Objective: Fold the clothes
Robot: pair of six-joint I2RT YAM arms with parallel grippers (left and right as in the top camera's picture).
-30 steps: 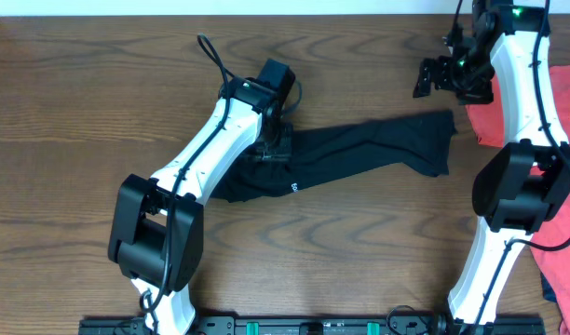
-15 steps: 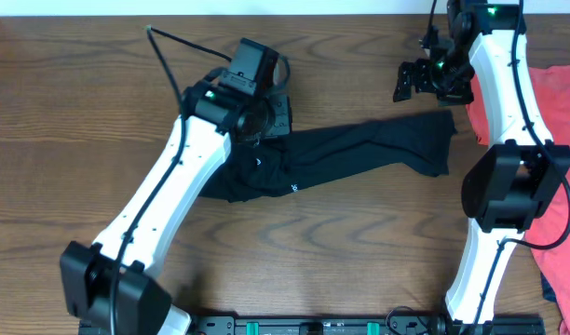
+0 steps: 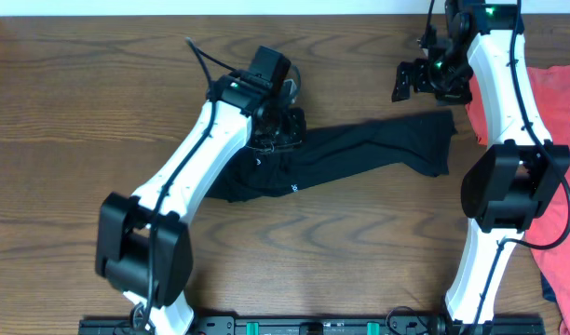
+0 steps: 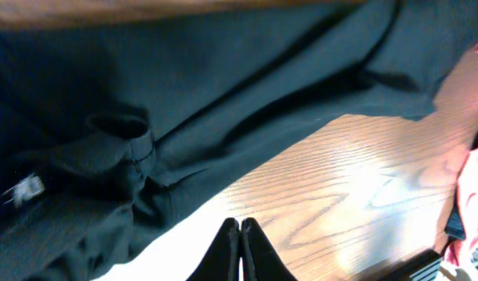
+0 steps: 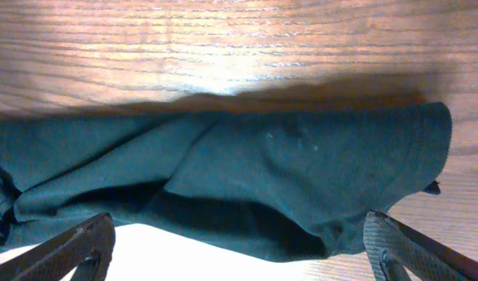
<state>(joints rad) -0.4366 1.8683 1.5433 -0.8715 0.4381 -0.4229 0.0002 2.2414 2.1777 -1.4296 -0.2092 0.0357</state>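
Plainly, the black garment [image 3: 359,154] is lying flat on the wooden table [image 3: 80,112] as one long strip. Its long axis is running side to side and rising a little toward the robot's right, where the squared end is stopping just short of the red T-shirt [image 3: 564,93].

The left gripper [image 3: 280,126] is hanging over the strip's far edge, toward its bunched left end. In the wrist view its fingertips [image 4: 225,250] are pressing together, with bare wood showing past them and no cloth visibly between. It appears to be holding nothing, though a thin pinch hidden from the camera cannot be ruled out.

The right gripper [image 3: 417,79] is sitting on the far side of the garment's right end, apart from it. Its fingers [image 5: 67,246] are spreading wide and empty, and that end of the cloth is lying across the gap in its own camera.

Judging by this layout, any fold is going to run along the long axis, one end carried over the other. Each arm is standing nearer its own end. The squared right end is lying toward the robot from the open right gripper, so that arm seems better placed to come down onto it.
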